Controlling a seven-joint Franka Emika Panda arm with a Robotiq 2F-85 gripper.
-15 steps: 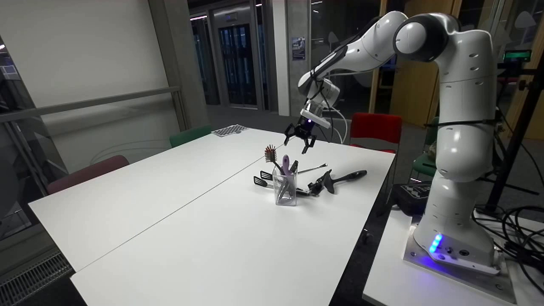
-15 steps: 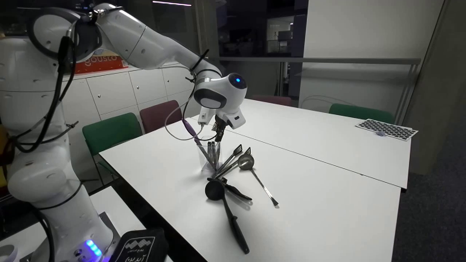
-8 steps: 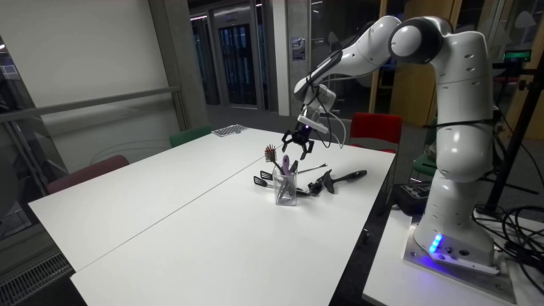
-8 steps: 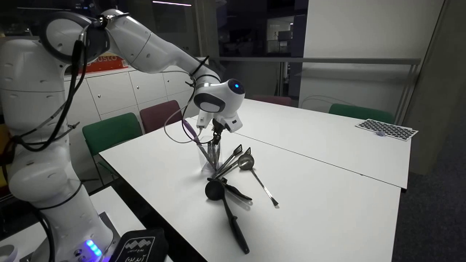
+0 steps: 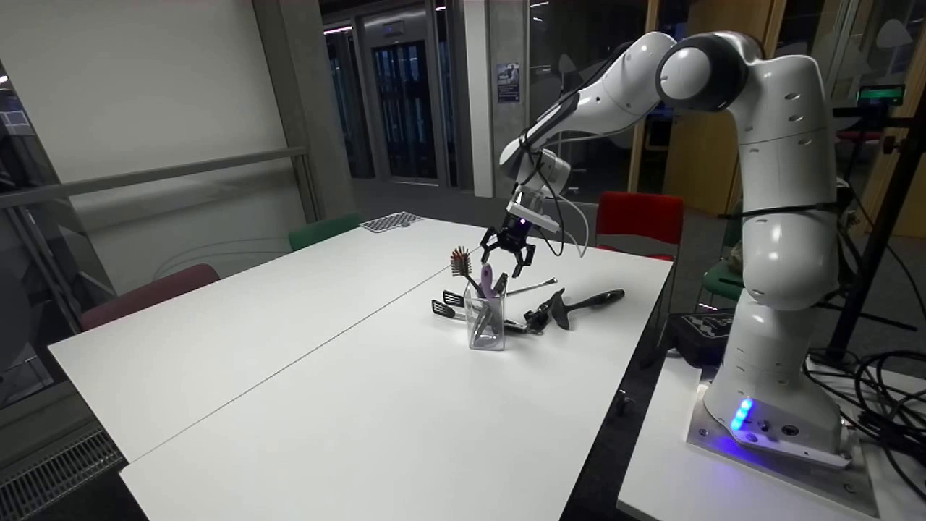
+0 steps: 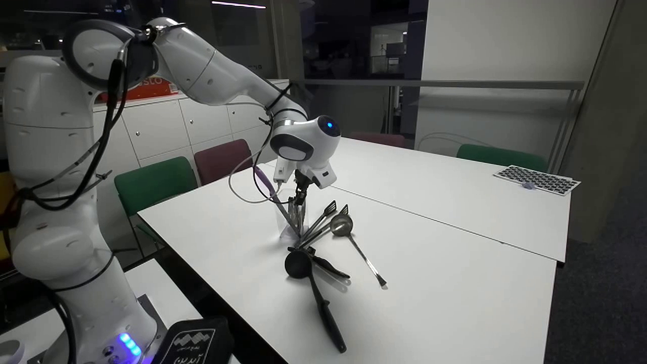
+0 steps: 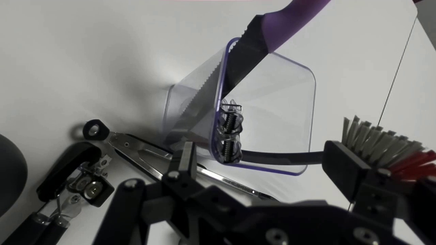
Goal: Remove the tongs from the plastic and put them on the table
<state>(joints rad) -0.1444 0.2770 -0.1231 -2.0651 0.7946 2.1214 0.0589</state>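
Well, find progress ambiguous. See the gripper [image 7: 260, 149] spread wide above the upright plastic [image 7: 282, 115], pinching nothing. Find one pair of tongs [image 7: 224, 179] outside the plastic, lying just beside it on the table [image 6: 429, 278]. Taking those as the pair meant, judge removal and placing both done, with only backing away left. Note also a spring-topped piece [image 7: 230, 132] standing inside the plastic at its rim; perhaps further tongs, cannot tell. Taking that as target instead, judge nothing done yet; left to close on it, draw it out, lay it down.

Count. Gripper: one. Plastic: one. Table: one. Tongs: one pair for certain, with two slotted heads [image 6: 329, 208], apparently theirs. Spring-topped piece: with two coils visible, so one item or two, cannot settle. Also in the plastic: one purple-handled serrated knife [image 7: 250, 51], one brush [image 7: 381, 144]. Also on the table, near the tongs: one can opener [image 7: 83, 183], one black ladle [image 6: 298, 264], one metal ladle [image 6: 342, 225]. Cannot tell contact between gripper and brush.
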